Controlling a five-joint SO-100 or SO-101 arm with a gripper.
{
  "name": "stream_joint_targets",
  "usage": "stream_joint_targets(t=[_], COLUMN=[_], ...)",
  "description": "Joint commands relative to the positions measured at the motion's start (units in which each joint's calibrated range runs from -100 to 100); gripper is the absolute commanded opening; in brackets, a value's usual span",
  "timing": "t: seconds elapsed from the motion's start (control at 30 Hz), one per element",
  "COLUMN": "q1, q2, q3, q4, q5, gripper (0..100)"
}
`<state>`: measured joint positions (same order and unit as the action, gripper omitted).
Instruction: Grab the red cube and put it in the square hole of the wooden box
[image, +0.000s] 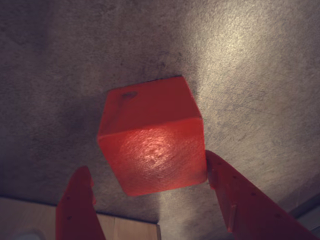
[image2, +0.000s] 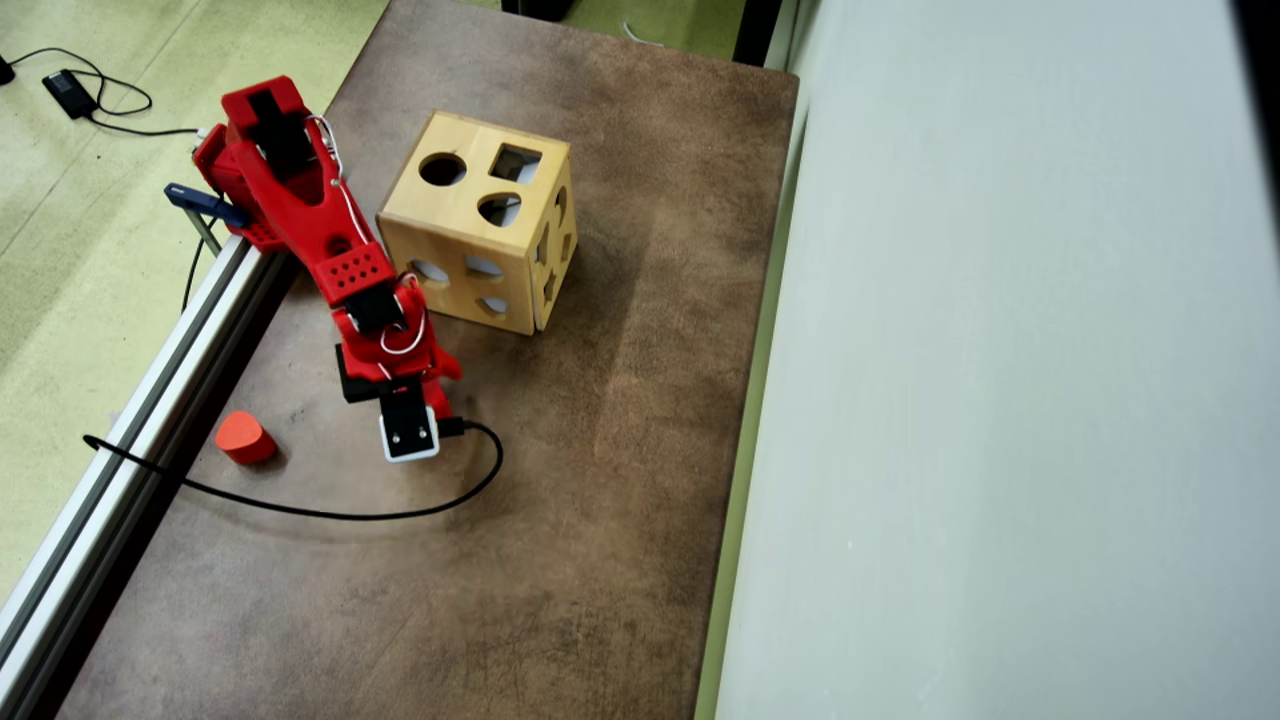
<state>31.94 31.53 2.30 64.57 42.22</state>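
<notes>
In the wrist view the red cube (image: 152, 137) rests on the brown mat, between my two red fingers. My gripper (image: 146, 164) is open. The right finger (image: 235, 190) touches the cube's lower right corner, and the left finger (image: 77, 205) stands apart from it. In the overhead view the arm's wrist (image2: 395, 365) covers the gripper and the cube. The wooden box (image2: 470, 235) stands just beyond the arm, with its square hole (image2: 515, 163) on the top face beside a round hole.
A red rounded block (image2: 245, 437) lies left of the arm near the aluminium rail (image2: 150, 420). A black cable (image2: 330, 512) loops over the mat. A grey panel (image2: 1000, 400) borders the mat's right side. Pale wood (image: 130, 227) shows at the wrist view's bottom.
</notes>
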Motion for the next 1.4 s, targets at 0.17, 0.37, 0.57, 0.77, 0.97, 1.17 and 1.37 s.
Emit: stream_joint_targets(t=[0.17,0.37,0.57,0.77,0.97,1.17,1.37], q1=[-0.37,-0.29,0.37,0.97,1.12,1.12,1.12], q2=[-0.82,-0.99,-0.82,-0.06,5.04,5.04,5.04], q3=[-2.84,-3.64,-5.16,-6.15,-9.73,-9.99,-9.99], q4=[-0.76,-0.76,-0.84,-0.92,-0.84,-0.84,-0.84], q5=[0.0,0.05,0.15,0.2,0.2,0.2,0.2], gripper=[33,33,33,33,33,33,30])
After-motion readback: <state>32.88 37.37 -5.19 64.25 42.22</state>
